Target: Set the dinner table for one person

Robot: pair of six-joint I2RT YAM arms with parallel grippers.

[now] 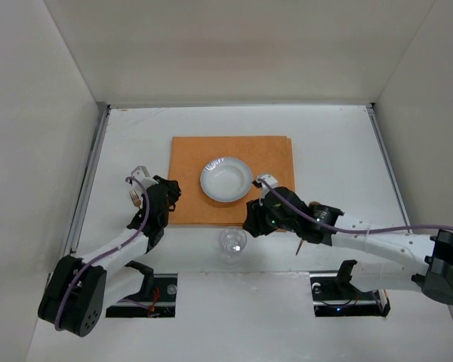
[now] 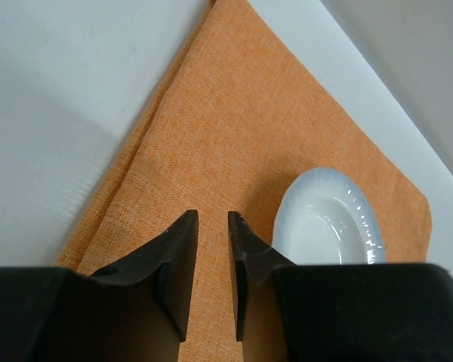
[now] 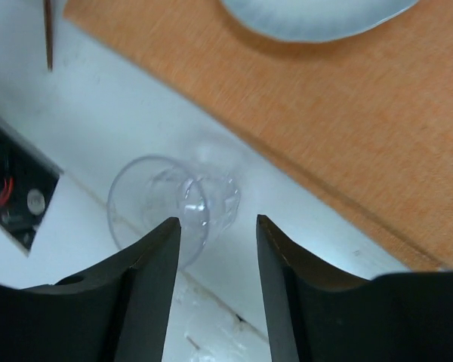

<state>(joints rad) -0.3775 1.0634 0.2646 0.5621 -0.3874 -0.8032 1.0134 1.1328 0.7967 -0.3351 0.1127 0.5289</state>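
Standing upright on the broad white counter [image 1: 340, 151], just off the near edge of the orange placemat [image 1: 272, 154], a clear glass [image 1: 232, 243] looks light, slick and breakable; its wall at mid-height seems the safest hold. The right gripper [image 3: 215, 226] fingers are apart beside it. The left gripper [image 2: 211, 222] fingers nearly meet, with nothing visible between them.

Orange woven placemat [image 1: 189, 166], glossy white plate [image 1: 226, 179], clear glass [image 1: 232, 241], matte white dinner table [image 1: 332, 143]
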